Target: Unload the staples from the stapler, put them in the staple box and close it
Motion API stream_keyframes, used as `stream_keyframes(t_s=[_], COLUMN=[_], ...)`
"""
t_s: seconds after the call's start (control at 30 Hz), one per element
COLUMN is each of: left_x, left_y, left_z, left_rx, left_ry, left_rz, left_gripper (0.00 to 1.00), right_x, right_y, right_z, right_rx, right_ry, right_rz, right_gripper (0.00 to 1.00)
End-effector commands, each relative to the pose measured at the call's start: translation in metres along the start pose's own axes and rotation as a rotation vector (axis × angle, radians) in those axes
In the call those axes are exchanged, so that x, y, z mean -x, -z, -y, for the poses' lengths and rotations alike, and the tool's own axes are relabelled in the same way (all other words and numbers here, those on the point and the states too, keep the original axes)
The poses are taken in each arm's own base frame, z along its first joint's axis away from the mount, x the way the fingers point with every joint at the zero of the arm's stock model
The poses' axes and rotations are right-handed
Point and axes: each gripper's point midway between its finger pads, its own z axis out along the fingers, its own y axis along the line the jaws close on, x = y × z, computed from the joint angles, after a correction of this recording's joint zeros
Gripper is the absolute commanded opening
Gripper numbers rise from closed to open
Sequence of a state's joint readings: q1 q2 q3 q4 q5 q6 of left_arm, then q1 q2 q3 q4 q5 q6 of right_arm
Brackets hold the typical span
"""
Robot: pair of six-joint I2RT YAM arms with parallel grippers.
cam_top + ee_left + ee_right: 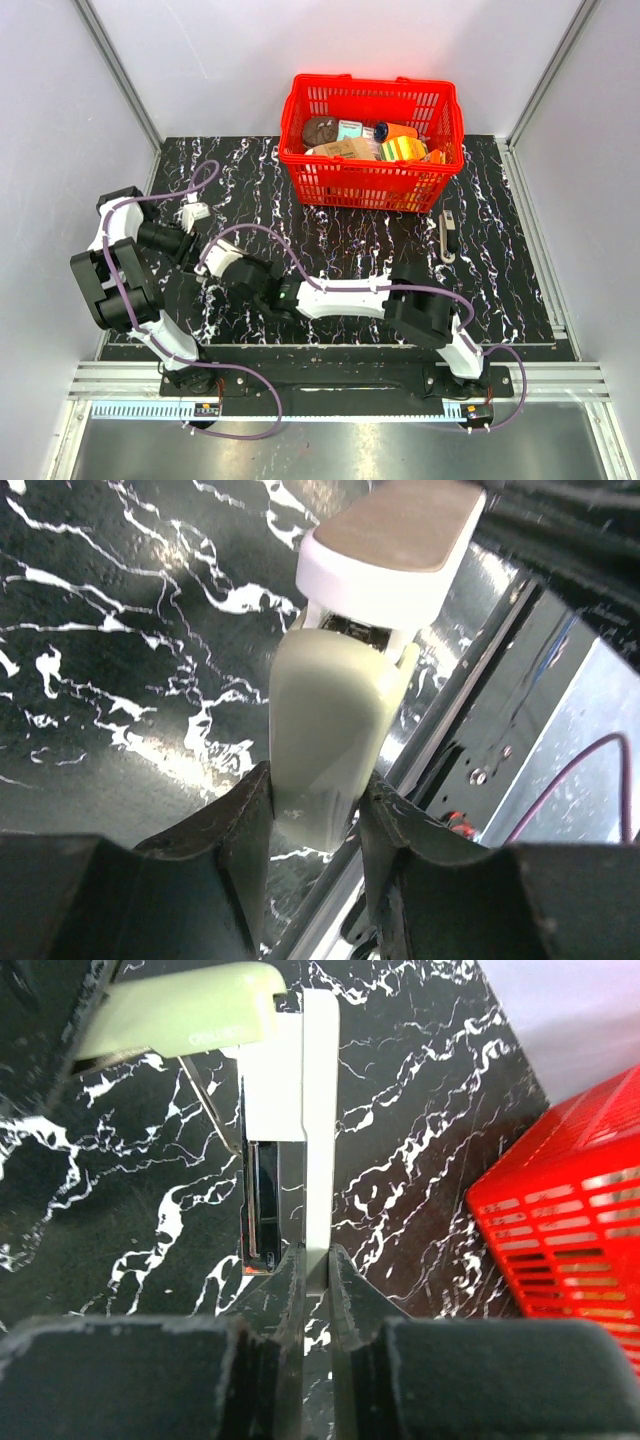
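Stapler (270,1090) held by 2 grippers
Left gripper (315,815) clamps its green lid (325,720); right gripper (315,1275) clamps its white base (320,1110).

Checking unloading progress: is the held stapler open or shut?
Open: the stapler has green top in left gripper angled away from white base in right gripper.

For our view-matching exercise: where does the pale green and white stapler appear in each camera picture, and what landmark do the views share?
Top external: stapler left of centre, small, where both arms meet.
Left wrist: centre, its green cover clamped by the left gripper.
Right wrist: upper left to centre, its white part clamped by the right gripper.
Shared landmark: the black marbled tabletop.
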State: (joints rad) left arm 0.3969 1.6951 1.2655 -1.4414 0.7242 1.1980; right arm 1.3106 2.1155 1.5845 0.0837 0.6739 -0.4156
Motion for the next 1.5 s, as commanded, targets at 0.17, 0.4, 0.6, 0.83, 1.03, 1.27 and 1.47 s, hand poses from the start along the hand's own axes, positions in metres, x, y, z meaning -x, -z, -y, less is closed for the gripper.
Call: stream_keyframes(t_s=[0.17, 0.4, 0.6, 0.83, 1.03, 1.27, 1.47], left_x=[0.071, 0.059, 0.041, 0.028, 0.027, 0.018, 0.011], left_y=[0.004, -0.008, -0.005, 0.007, -0.015, -0.030, -0.038], left_z=[-0.011, -0.022, -0.067, -0.109, -0.097, -0.107, -0.115], left_rx=[-0.019, 0.017, 0.240, 0.579, 0.672, 0.821, 0.873], left_ry=[0.063, 0.102, 0.173, 0.165, 0.035, -0.024, -0.025], left_rz=[0.294, 0.266, 0.169, 0.041, -0.124, -0.262, -0.312], left_gripper=[0.15, 0.13, 0.06, 0.04, 0.04, 0.14, 0.36], right_x=[0.113, 0.124, 0.117, 0.087, -0.011, -0.140, -0.190], right_y=[0.031, 0.029, 0.038, 0.059, 0.075, 0.123, 0.181], right_z=[0.002, -0.015, -0.008, 0.059, 0.139, 0.224, 0.265], right_rx=[0.172, 0.363, 0.362, 0.182, -0.061, -0.417, -0.651], right_ry=[-0.689, -0.935, -0.951, -0.981, -1.088, -1.129, -1.233], right_rz=[0.191, 0.178, 0.177, 0.175, -0.047, -0.307, -0.382], right_gripper=[0.00, 0.20, 0.51, 0.56, 0.64, 0.85, 0.99])
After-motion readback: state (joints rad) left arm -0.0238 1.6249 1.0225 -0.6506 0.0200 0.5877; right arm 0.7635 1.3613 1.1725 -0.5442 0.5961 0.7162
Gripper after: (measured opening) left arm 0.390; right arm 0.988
